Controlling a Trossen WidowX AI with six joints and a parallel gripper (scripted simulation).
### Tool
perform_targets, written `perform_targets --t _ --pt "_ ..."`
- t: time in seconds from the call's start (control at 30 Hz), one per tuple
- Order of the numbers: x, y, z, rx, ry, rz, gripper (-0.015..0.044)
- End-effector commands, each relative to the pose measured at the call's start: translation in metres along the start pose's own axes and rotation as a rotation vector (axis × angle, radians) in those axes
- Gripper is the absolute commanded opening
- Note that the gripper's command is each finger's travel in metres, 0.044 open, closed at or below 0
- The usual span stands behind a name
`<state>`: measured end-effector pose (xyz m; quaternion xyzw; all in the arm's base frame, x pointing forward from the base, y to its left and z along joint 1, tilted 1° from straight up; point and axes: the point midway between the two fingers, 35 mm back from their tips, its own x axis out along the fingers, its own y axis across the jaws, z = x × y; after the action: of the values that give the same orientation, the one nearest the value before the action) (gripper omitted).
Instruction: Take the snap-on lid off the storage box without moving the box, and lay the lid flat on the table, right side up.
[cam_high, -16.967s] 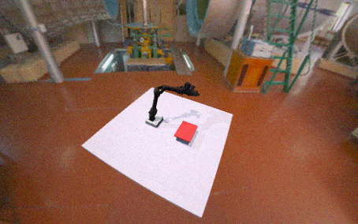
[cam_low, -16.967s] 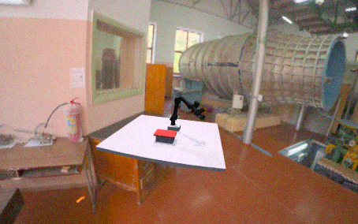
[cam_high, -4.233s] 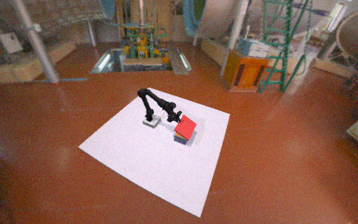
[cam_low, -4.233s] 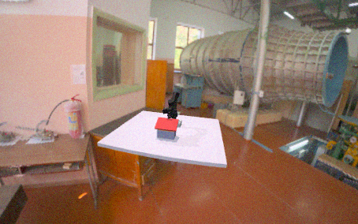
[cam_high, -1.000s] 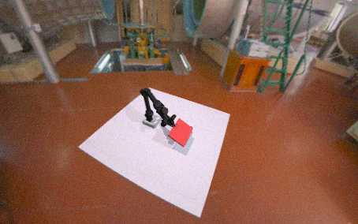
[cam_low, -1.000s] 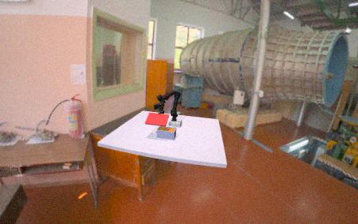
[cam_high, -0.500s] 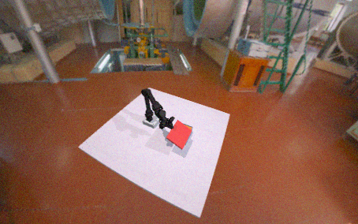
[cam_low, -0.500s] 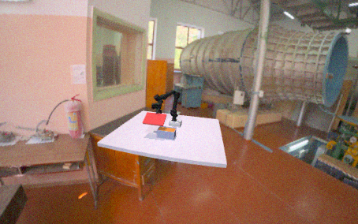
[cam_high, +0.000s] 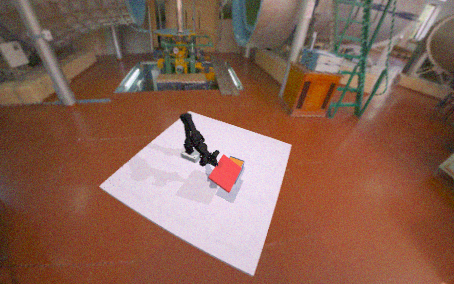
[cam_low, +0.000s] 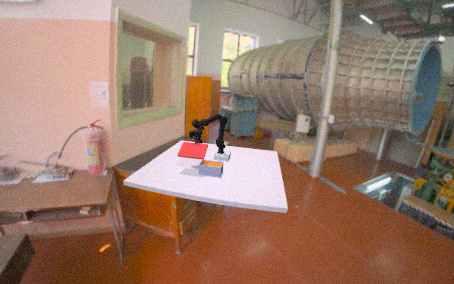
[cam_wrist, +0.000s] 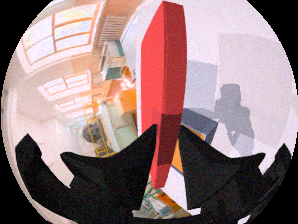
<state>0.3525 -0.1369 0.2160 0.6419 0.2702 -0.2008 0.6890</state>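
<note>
The red lid (cam_high: 226, 175) (cam_low: 193, 150) (cam_wrist: 162, 65) is off the box and in the air, its shadow on the white table (cam_high: 225, 227) (cam_low: 250, 186). My gripper (cam_high: 217, 162) (cam_low: 198, 142) (cam_wrist: 167, 128) is shut on one edge of the lid. The storage box (cam_low: 213, 171) (cam_wrist: 208, 130) stands open on the table, with blue-grey walls and an orange inside. In the exterior view the lid hangs to the left of the box. In the top view the lid hides most of the box. The lid's underside is hidden in the top and exterior views.
The arm's light base (cam_high: 190, 156) (cam_low: 222, 156) stands on the table near the box. In the exterior view a wooden desk (cam_low: 152, 207) stands beneath the table's left side. Shadows of the arm and lid fall on the table.
</note>
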Motion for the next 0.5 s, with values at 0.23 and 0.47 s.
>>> perform_targets --t 0.23,0.47 --pt "-0.003 0.004 0.023 -0.011 -0.001 0.014 0.0000" --pt "-0.004 0.004 0.036 -0.012 -0.002 0.013 0.0000"
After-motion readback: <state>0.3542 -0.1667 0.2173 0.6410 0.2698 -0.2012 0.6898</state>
